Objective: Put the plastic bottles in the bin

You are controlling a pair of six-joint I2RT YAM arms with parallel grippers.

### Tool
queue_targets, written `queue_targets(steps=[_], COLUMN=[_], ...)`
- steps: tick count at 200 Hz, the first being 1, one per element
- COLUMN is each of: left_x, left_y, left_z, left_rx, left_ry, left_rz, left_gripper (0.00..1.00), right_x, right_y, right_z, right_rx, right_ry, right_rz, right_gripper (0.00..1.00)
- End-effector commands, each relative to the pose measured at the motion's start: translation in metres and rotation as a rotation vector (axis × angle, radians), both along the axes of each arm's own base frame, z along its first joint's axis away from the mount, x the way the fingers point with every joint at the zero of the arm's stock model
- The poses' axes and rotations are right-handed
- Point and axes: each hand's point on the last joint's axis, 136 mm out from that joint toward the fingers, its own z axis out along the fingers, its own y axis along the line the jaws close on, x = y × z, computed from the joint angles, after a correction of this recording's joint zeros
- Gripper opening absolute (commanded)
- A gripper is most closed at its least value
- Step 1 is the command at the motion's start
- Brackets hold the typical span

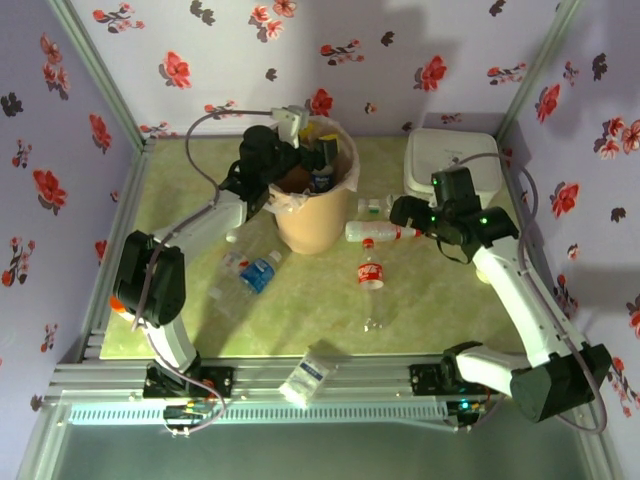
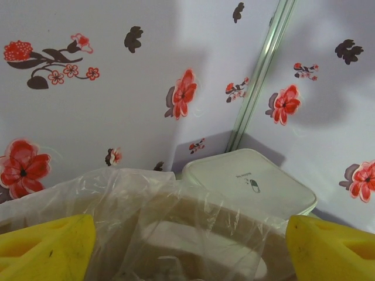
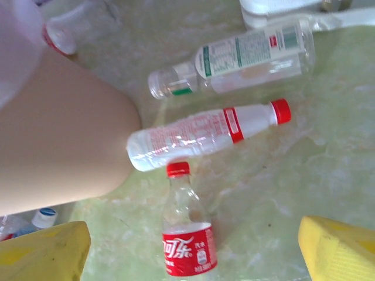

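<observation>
The left gripper (image 2: 187, 249) stood with fingers wide apart and nothing between them, directly over the bin (image 1: 312, 222) by the worktop's far edge, likely so a bottle would drop inside. A blue-labelled bottle (image 1: 322, 178) lay in it. The right gripper (image 3: 190, 249), also spread and empty, hovered over three bottles just right of the bin: cola bottle (image 3: 187, 234), red-capped bottle (image 3: 202, 136), green-labelled bottle (image 3: 252, 57). A fourth bottle (image 1: 258, 272) lay left of the bin and a small white packet (image 1: 305, 378) at the near edge. The left arm (image 1: 200, 225) hid part of the bin's mouth, and the bag (image 2: 176, 211) blurred its inside.
</observation>
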Motion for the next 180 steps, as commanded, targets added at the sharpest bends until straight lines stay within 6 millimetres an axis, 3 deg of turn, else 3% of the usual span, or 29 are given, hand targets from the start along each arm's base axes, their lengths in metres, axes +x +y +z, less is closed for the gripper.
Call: queue_targets(steps=[1,20,51,69,121,152,180], left_x=[-0.003,-0.006,-0.011,-0.016,-0.043,-0.051,-0.059], left_y=[-0.002,0.000,0.003,0.006,0.029,0.062,0.102], left_z=[0.004,0.016,0.044,0.059,0.128,0.151,0.144], left_rx=[0.004,-0.008,-0.012,-0.006,-0.018,0.013,0.014], left_ry=[-0.033,-0.050,-0.080,-0.092,-0.189,-0.167,-0.058], left_rz=[-0.007,-0.006,-0.004,-0.004,0.035,0.164,0.265], left_gripper=[0.86,0.86,0.88,0.90,0.95,0.95,0.96], right_x=[-0.018,-0.025,-0.028,-0.019,0.015,0.021,0.025], right_y=[-0.005,0.007,0.045,0.059,0.074,0.089,0.092], right_z=[-0.027,-0.047,-0.081,-0.100,-0.134,-0.158,-0.179], right_rx=[-0.025,-0.085,-0.133,-0.132,-0.164,-0.136,-0.155], right_ry=[0.100,0.164,0.271,0.301,0.317,0.353,0.390], right_rz=[-0.015,0.020,0.115,0.124,0.119,0.135,0.142], right_gripper=[0.89,0.86,0.83,0.82,0.78,0.78,0.75])
